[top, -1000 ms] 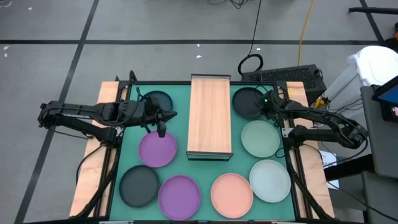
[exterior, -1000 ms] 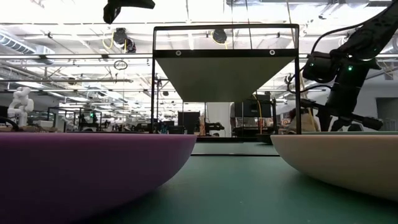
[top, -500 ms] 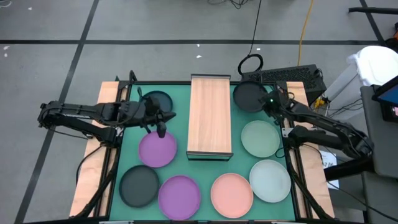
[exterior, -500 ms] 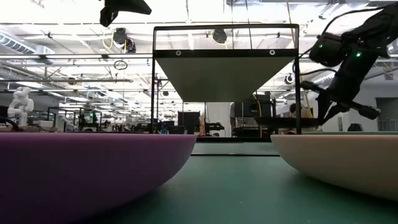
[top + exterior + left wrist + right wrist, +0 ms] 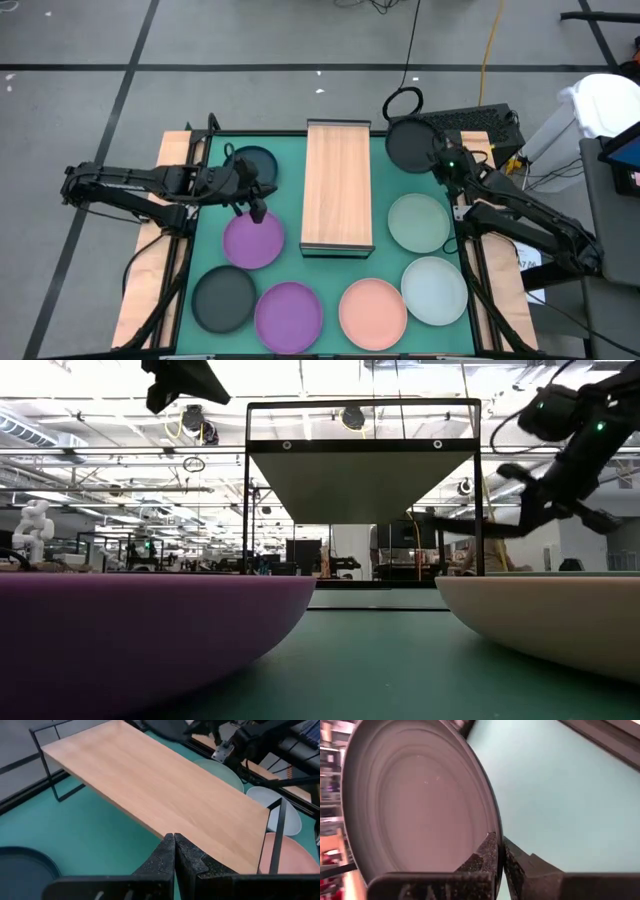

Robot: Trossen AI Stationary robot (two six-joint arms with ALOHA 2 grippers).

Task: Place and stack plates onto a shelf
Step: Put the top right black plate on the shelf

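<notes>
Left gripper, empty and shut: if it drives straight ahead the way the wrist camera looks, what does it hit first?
Probably the shelf: the left gripper points at its near long edge, with only green mat between. Depth is unclear, so it might skim over the wooden top instead.

Table with green mat, wooden shelf and plates, seen from above.
The table (image 5: 150, 275) carries a green mat (image 5: 330, 268). On the mat, the shelf (image 5: 338, 185) stands at upper centre; left of it lie a dark plate (image 5: 255, 161), a purple plate (image 5: 253, 241), a grey plate (image 5: 224, 299) and a second purple plate (image 5: 289, 312); lower right lie a pink plate (image 5: 372, 310), a pale green plate (image 5: 418, 222) and a whitish-blue plate (image 5: 434, 290).
</notes>
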